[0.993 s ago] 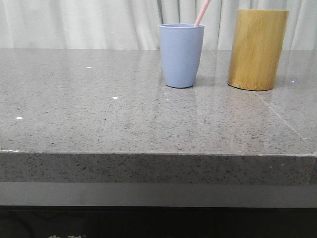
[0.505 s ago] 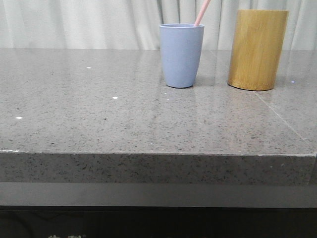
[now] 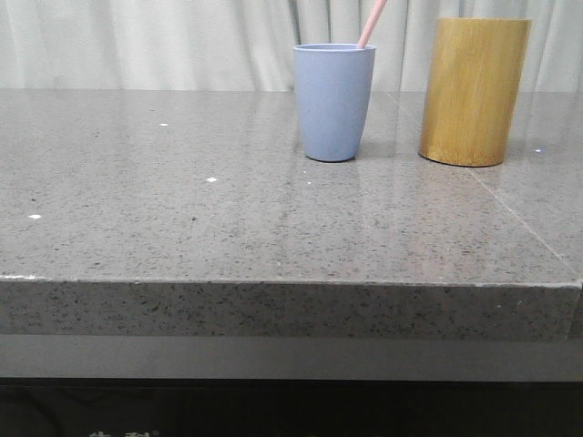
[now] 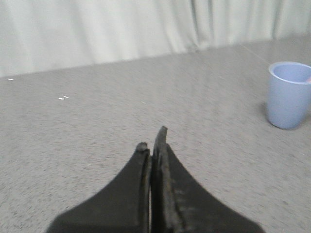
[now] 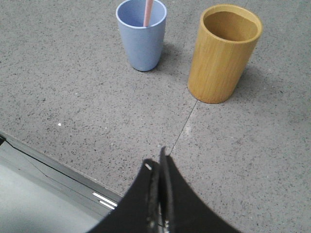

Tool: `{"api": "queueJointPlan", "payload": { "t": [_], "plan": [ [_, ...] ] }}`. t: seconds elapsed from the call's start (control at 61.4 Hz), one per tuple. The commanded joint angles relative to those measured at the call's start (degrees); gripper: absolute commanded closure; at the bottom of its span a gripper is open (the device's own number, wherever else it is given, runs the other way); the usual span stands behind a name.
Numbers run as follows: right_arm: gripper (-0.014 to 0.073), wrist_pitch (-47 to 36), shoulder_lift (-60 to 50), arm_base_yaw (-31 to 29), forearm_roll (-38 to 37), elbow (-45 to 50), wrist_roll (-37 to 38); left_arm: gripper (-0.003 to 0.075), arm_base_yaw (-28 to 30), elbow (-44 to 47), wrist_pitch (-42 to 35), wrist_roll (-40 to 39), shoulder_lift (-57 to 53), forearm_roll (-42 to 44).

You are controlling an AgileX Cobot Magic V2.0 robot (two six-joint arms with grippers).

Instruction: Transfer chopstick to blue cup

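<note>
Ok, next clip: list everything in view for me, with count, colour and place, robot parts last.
blue cup: one, light blue-grey, upright on the table, left of the bamboo cylinder.
chopstick: one, pale pink, standing in the blue cup, leaning right, top out of frame.
bamboo cylinder: one, yellow-brown, upright beside the cup, apart from it, empty in the right wrist view.
table: one, speckled grey stone.
curtain: pale, behind the table.
left gripper: black fingers closed, holding nothing, above the table.
right gripper: black fingers closed, holding nothing, near the table's front edge.

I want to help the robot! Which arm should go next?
Probably neither: the chopstick already stands in the blue cup. If one must, the right gripper, shut, looks nearer than the left gripper.
</note>
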Motion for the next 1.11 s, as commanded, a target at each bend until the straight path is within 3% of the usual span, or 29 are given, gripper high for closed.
{"api": "queueJointPlan", "payload": {
  "t": [0.0, 0.146, 0.521, 0.684, 1.091],
  "plan": [
    [0.0662, -4.06, -0.15, -0.24, -0.48, -1.22, -0.11, 0.0739, 3.57, 8.23, -15.04, -0.53, -5.48, -2.8],
    [0.0662, -4.06, -0.15, -0.24, -0.48, -1.22, -0.11, 0.0738, 7.32, 21.26, -25.55, -0.53, -15.11, -5.23],
    [0.0662, -4.01, -0.15, -0.24, -0.48, -1.22, -0.11, 0.0739, 11.98, 35.88, -31.34, -0.53, -27.41, -8.91],
    [0.0662, -4.01, -0.15, -0.24, -0.48, -1.22, -0.11, 0.0739, 11.98, 35.84, -27.94, -0.53, -27.41, -9.74],
    [0.0662, -4.01, -0.15, -0.24, -0.48, -1.22, -0.11, 0.0739, 11.98, 35.84, -27.82, -0.53, -27.41, -9.74]
  ]
}}
